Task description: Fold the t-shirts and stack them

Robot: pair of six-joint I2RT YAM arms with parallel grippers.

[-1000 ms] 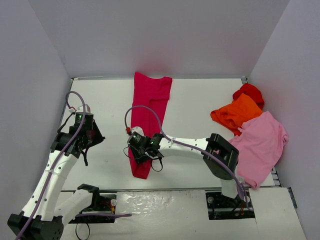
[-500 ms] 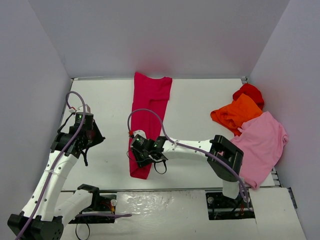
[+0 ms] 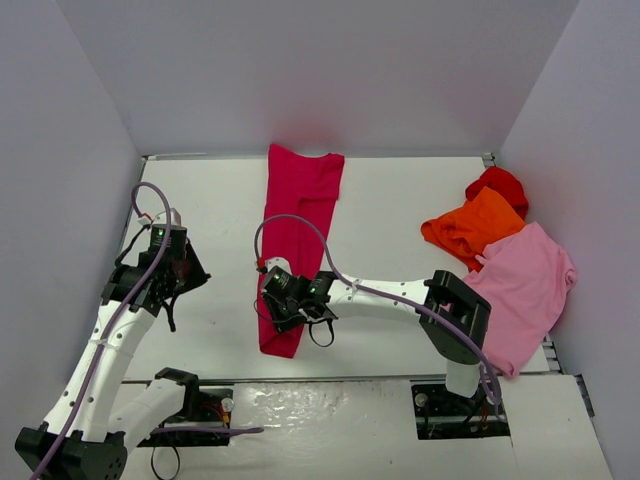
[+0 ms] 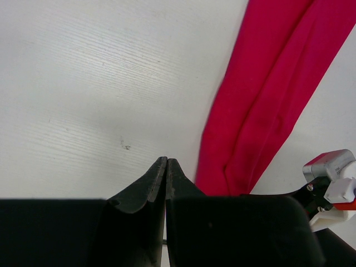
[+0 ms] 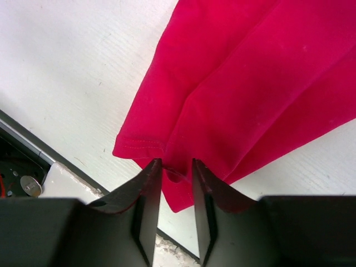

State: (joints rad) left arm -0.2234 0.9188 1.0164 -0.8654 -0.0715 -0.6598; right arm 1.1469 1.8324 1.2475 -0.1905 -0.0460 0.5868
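1. Raspberry shirt (image 3: 300, 215): lies flat as a long narrow strip, running from the 12 o'clock edge of the table (image 3: 400, 200) down past centre toward 6. The lengthwise fold looks done. The cross folds are not yet made.
2. Right gripper (image 5: 177, 167): at the strip's 6 o'clock end, jaws narrow, pinching a small ridge of hem between the tips. The cloth there sits low on the table, not lifted.
3. Left gripper (image 4: 167, 161): at 9 o'clock over bare table, fingers pressed together and holding nothing. The strip lies just to its 3 o'clock side, apart from it.
4. Heap at 2–4 o'clock, none of it folded:
   - Red shirt (image 3: 500, 185) is farthest back.
   - Orange shirt (image 3: 470, 228) lies against it.
   - Pink shirt (image 3: 520, 285) is spread loosely, nearest 4 o'clock, with its edge over the orange one.
5. Judgement: early stage. One shirt of four is part-folded, and no stack has been started.
6. Likely next: carry the pinched end toward 12 to halve the strip.
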